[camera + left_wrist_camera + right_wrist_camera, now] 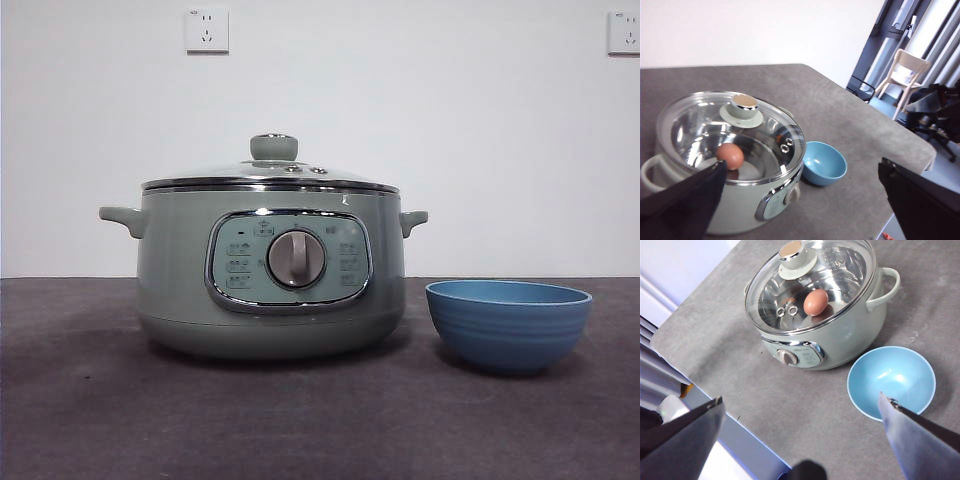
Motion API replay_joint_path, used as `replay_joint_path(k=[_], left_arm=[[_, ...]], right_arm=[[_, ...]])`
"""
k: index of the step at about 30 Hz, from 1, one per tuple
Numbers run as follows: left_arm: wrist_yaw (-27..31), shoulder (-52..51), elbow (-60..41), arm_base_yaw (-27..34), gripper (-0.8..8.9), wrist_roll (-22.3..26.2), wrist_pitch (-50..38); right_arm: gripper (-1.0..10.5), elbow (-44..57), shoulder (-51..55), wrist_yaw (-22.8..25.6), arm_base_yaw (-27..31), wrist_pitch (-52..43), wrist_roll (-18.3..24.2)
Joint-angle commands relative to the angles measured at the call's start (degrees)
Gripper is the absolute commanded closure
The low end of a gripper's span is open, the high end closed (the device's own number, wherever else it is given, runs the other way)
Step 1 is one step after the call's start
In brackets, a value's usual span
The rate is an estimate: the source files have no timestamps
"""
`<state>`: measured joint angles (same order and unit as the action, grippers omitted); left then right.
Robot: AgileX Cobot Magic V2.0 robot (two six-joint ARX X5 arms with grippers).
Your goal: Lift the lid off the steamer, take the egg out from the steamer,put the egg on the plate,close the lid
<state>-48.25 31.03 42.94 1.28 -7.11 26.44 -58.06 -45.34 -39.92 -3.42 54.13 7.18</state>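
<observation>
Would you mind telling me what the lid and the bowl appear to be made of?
The lid looks like clear glass with a polished steel rim: the egg shows through it. The bowl could be glazed ceramic or plastic; its blue surface has a soft sheen and faint ridges.

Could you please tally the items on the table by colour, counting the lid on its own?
Sage green: 1, the steamer
Clear glass: 1, the lid closed on it
Blue: 1, the bowl
Brown: 1, the egg inside the steamer
Total: 4
</observation>
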Motion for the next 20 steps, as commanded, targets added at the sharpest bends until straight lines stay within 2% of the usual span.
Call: replay_joint_path(k=[1,5,15,20], left_arm=[[0.44,3.54,2.51,-1.75,2.99,-0.28,-3.41],[4.20,10.47,7.28,-5.60,2.99,0.59,-6.12],[19.78,33.97,22.27,-19.85,2.99,8.24,-9.57],[25.55,44.19,26.71,-23.82,2.99,10.43,-12.96]], right_arm=[[3.5,-0.02,-0.04,-0.04,-0.13,-1.05,-0.31],[3.5,-0.02,-0.15,-0.07,-0.13,-1.99,-0.33],[3.5,-0.02,-1.16,-0.04,-0.13,-1.99,-0.76],[3.5,-0.02,-1.16,-0.04,-0.13,-1.95,-0.76]])
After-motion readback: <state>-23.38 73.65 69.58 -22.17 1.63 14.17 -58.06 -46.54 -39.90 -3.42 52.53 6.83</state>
